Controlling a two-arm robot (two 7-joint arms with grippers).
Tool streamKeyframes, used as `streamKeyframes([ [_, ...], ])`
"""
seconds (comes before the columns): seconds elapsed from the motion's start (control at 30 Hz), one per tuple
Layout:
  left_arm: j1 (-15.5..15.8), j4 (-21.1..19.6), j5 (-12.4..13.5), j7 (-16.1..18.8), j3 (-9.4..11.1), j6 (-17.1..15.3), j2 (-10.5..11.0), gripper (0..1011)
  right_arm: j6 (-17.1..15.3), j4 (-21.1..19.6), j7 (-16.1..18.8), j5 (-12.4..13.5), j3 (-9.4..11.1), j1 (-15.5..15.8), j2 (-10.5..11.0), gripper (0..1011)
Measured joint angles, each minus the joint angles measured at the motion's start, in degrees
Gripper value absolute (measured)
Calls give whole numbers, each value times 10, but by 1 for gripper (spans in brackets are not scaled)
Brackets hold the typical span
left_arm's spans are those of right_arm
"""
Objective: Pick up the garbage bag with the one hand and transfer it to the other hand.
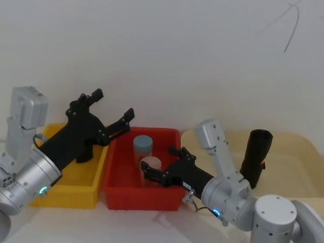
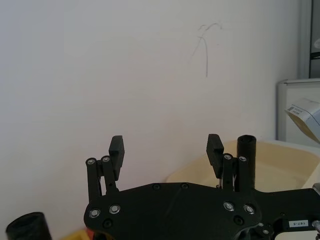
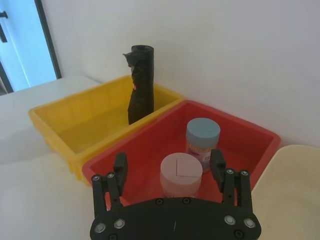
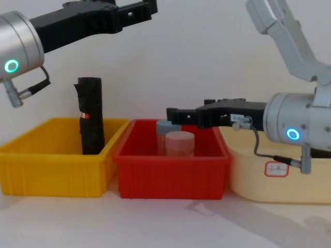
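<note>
The garbage bag [image 1: 256,157], a tall smooth black roll, stands upright in the cream tub [image 1: 298,147] on the right; its top also shows past the left fingers [image 2: 246,160]. My left gripper [image 1: 112,105] is raised high above the seam between the yellow and red bins, open and empty, far from the bag [image 2: 165,147] [image 4: 147,8]. My right gripper [image 1: 159,162] hovers open over the red bin [image 1: 121,192], just above the jars, holding nothing [image 3: 169,162] [image 4: 173,114].
A second black roll with a loose flap and a red mark [image 4: 90,116] stands in the yellow bin [image 4: 46,170]. A blue-lidded jar [image 1: 143,147] and a pink-lidded jar [image 1: 151,164] sit in the red bin. A white wall lies close behind.
</note>
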State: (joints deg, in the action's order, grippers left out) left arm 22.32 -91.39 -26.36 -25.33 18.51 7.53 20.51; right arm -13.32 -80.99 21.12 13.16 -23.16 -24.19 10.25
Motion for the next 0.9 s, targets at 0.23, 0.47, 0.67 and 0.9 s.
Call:
streamKeyframes([
  [0.23, -7, -6, 3, 8, -7, -1, 5, 1001, -1, 30, 3, -7, -14, -23, -2, 1000],
  [0.47, -11, -9, 4, 13, -11, -1, 8, 1001, 0, 63, 8, -13, -26, -46, -2, 1000],
  [0.67, -13, -11, 5, 16, -13, -1, 10, 1001, 4, 91, 12, -20, -35, -65, -4, 1000],
  [0.9, -15, -12, 5, 18, -14, -1, 11, 1001, 8, 118, 15, -29, -43, -81, -8, 1000],
])
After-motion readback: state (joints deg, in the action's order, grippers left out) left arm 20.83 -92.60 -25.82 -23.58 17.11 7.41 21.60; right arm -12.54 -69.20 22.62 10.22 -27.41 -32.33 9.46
